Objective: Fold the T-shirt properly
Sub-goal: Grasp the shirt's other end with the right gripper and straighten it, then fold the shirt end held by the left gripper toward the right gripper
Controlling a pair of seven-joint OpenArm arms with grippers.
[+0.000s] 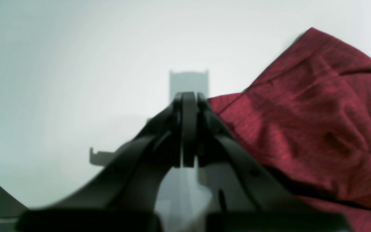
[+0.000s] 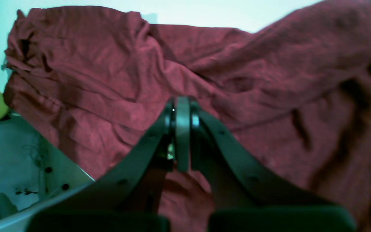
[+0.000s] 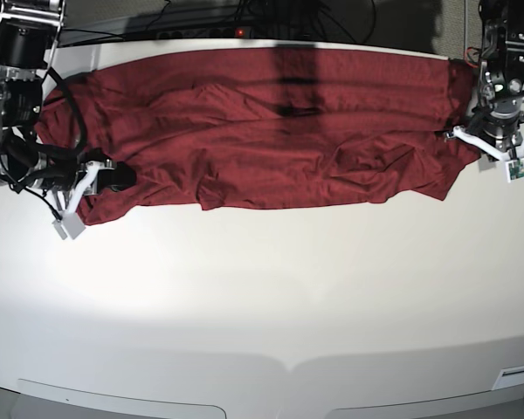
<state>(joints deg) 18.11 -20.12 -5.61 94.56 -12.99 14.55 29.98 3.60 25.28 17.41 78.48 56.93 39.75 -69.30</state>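
Nearest in the base view, the white table (image 3: 262,297) lies bare across the lower half of the frame. Beyond it the maroon T-shirt (image 3: 271,131) is spread in a long wrinkled band across the upper part, from the left edge to the right edge, its lower hem uneven. At the band's left end sits the right gripper (image 3: 113,175), at the cloth's lower left corner; in the right wrist view its fingers (image 2: 183,129) are pressed together over rumpled fabric (image 2: 204,80), and whether any cloth is pinched between them I cannot tell. At the band's right end the left gripper (image 3: 493,140) rests beside the shirt's edge; in the left wrist view its jaws are clenched (image 1: 188,129) over the pale tabletop (image 1: 76,80), the shirt (image 1: 317,112) heaped just to the right, nothing visibly held.
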